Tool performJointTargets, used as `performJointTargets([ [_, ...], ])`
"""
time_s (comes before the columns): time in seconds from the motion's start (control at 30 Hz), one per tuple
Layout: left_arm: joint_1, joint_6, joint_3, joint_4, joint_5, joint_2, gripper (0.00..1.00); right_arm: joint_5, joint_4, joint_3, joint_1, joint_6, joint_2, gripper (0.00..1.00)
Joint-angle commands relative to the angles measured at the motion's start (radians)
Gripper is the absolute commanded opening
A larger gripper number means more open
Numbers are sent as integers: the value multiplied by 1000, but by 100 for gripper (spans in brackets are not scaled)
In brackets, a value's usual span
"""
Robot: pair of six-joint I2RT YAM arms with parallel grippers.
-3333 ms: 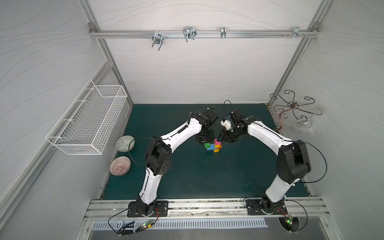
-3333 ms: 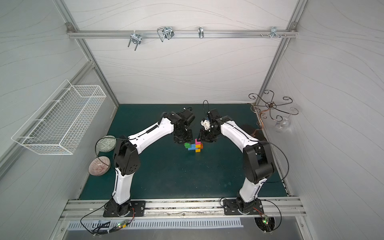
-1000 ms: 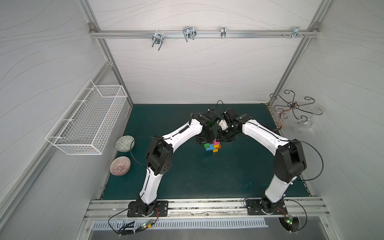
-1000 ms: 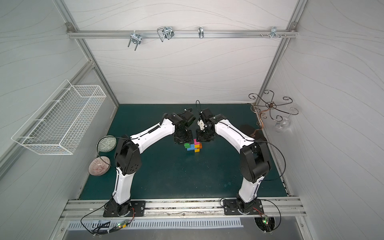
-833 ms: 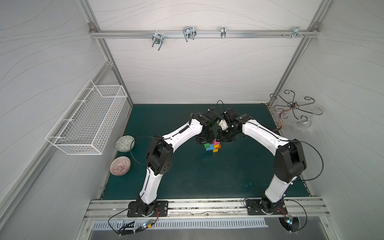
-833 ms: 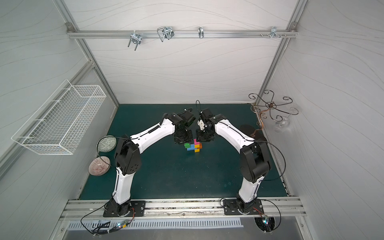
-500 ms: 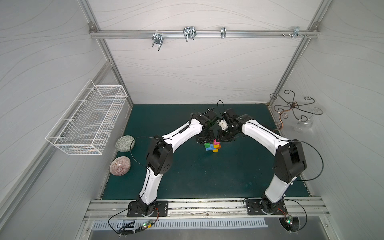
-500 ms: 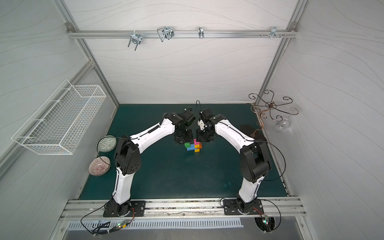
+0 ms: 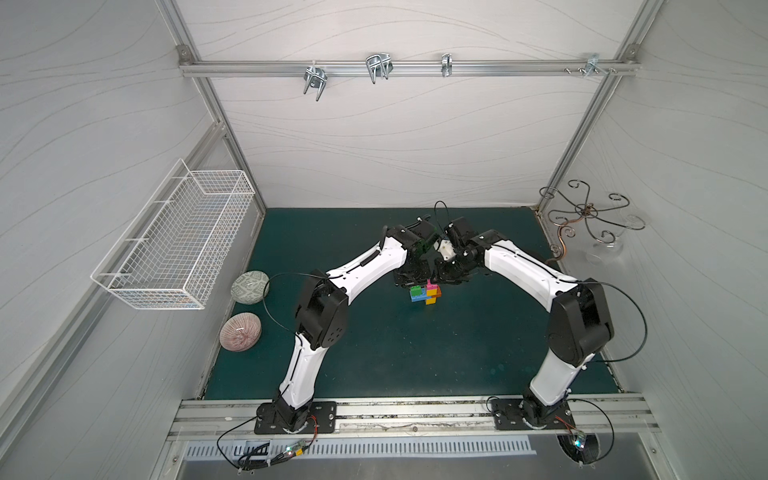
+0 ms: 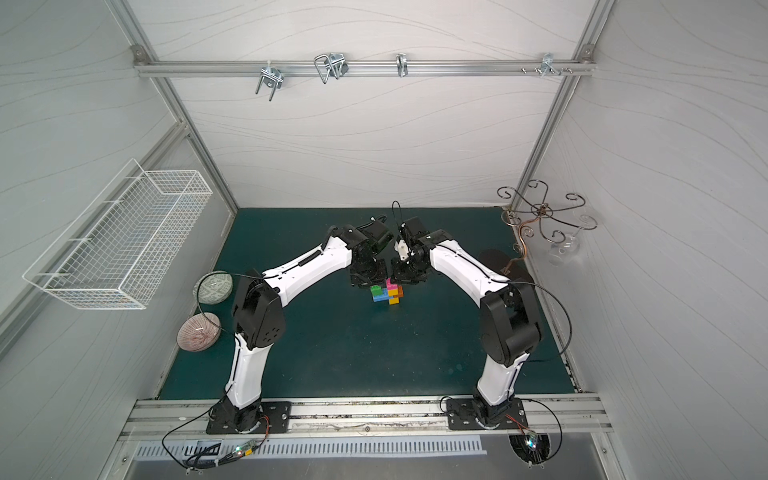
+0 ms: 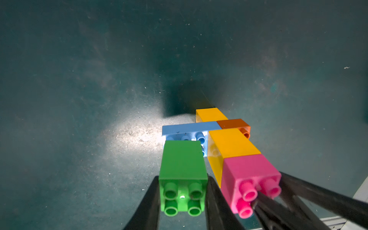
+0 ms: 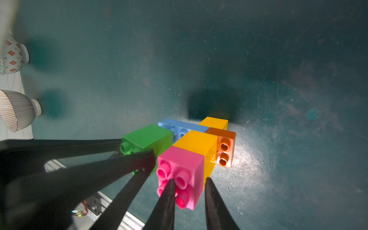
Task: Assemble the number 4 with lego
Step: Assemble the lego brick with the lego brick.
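Observation:
The number 4 (image 9: 426, 291) (image 10: 387, 291) stands upright on the green mat, all lego joined. In the left wrist view my left gripper (image 11: 183, 179) is shut on the green brick (image 11: 183, 159), one finger on each side. That brick sits on the blue crossbar (image 11: 189, 127). My right gripper (image 12: 189, 180) is shut on the pink brick (image 12: 181, 159) at the stem's end: one finger lies among its studs, the other along its outer side. Below the pink come yellow (image 12: 197, 141), orange (image 12: 225, 139) and yellow (image 12: 216, 122). Both wrists hang close together over the figure's top.
Two patterned bowls (image 9: 249, 284) (image 9: 240, 332) lie at the mat's left edge. A white wire basket (image 9: 178, 245) hangs on the left wall. A curled metal stand (image 9: 582, 216) fills the back right corner. The arm bases sit on the front rail (image 9: 415, 411).
Since three seconds ago the right arm has swung left, bringing its gripper onto the figure's pink end beside the left gripper. Within the last second nothing visibly moves.

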Motion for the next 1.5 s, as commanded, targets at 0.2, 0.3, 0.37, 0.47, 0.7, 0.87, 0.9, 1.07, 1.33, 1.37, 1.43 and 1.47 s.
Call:
performJointTargets([
  [0.2, -5, -27, 33, -20, 0, 28, 0, 79, -84, -96, -23, 9, 44, 26],
  [0.3, -5, -28, 31, -19, 1, 27, 0, 78, -85, -100, -32, 8, 36, 27],
  [0.37, -4, -29, 33, -19, 5, 29, 0, 77, -83, -106, -36, 6, 33, 27],
  [0.47, -6, -29, 34, -18, 12, 35, 0, 71, -82, -111, -40, 2, 34, 28],
  [0.7, -16, -25, 54, -37, 10, 52, 0, 64, -73, -118, -40, 4, 35, 29],
  [0.87, -15, -19, 70, -44, -8, 63, 0, 60, -69, -124, -40, 5, 34, 28],
  [0.9, -16, -15, 81, -51, -17, 67, 0, 60, -69, -126, -40, 5, 34, 29],
  [1.07, -16, 4, 121, -79, -27, 95, 0, 58, -63, -136, -41, 4, 29, 29],
  [1.33, -25, -1, 108, -76, -29, 107, 0, 56, -61, -141, -45, 4, 30, 29],
  [1.37, -25, 0, 108, -75, -30, 110, 0, 56, -60, -143, -46, 4, 30, 29],
  [1.43, -31, -2, 114, -71, -30, 117, 0, 54, -60, -143, -46, 4, 32, 29],
  [1.47, -32, -1, 117, -71, -28, 121, 0, 54, -59, -144, -45, 4, 31, 29],
])
